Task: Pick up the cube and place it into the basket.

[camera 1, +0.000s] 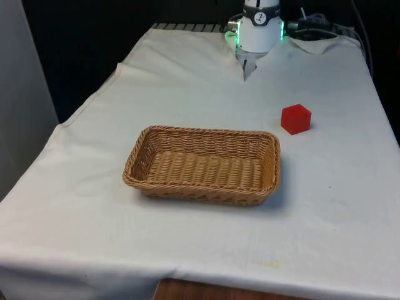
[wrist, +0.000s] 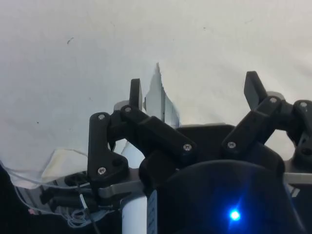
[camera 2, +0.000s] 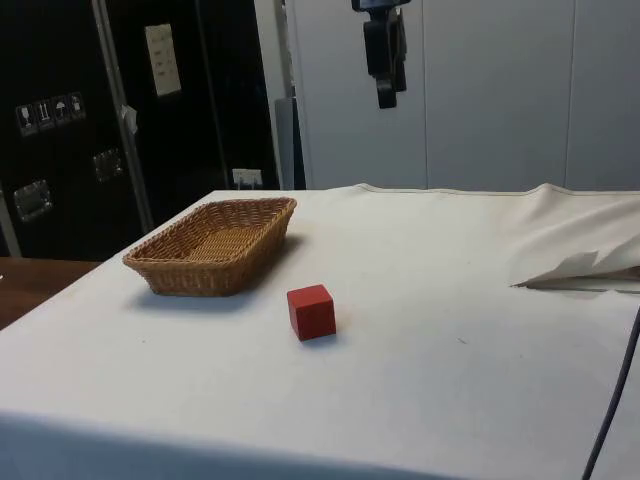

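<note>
- front view: the wicker basket (camera 1: 202,165) sits at the middle of the frame on the white-clothed bench (camera 1: 94,219), with nothing in it. the red cube (camera 1: 295,119) rests on the cloth at the right of the frame, above the basket's right end and apart from it. the white arm base (camera 1: 259,28) stands at the top centre.
- side view: here the cube (camera 2: 311,312) lies at the lower centre, just right of the basket (camera 2: 214,245) and nearer the camera. this view adds the black claw (camera 2: 386,95), hanging high at the top centre, well above the bench (camera 2: 450,400) and clear of both.
- wrist view: the claw (wrist: 194,90) has its fingers (wrist: 135,92) spread wide with nothing between them, bare cloth (wrist: 97,48) beyond.
</note>
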